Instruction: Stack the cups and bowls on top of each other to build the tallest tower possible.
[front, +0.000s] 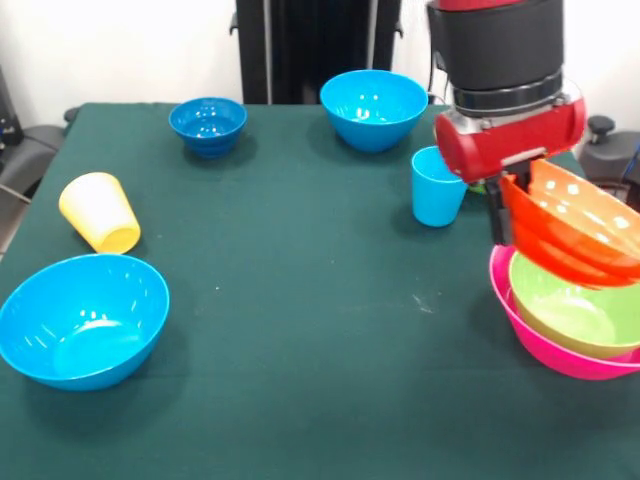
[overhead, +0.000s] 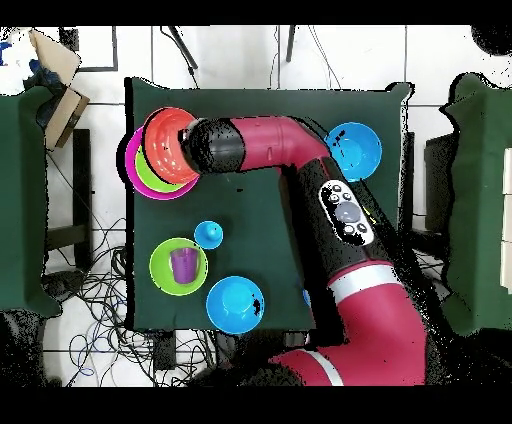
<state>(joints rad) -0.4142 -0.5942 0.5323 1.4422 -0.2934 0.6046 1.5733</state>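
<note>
Now the gripper (front: 505, 205) holds the orange bowl (front: 575, 225) by its rim.
Fingers closed on it; bowl tilted, mouth toward 1 o'clock, above lime-green bowl (front: 575, 315) inside pink bowl (front: 560, 355).

- In the front view, the tower (front: 575, 335) sits at the right edge of the table (front: 300, 300): one bowl nested in a larger one.
- A third bowl (front: 580, 225) tilts just above them, under the arm (front: 500, 70).
- A cup (front: 437, 187) stands upright left of the tower, right of centre.
- Behind it, at upper centre, is a big bowl (front: 373, 108); a small footed bowl (front: 208, 125) lies to its left.
- A cup on its side (front: 100, 212) lies at the left.
- Another big bowl (front: 83, 320) sits at lower left.
- In the overhead view, a cup lies inside a bowl (overhead: 178, 267) at lower left.
</note>
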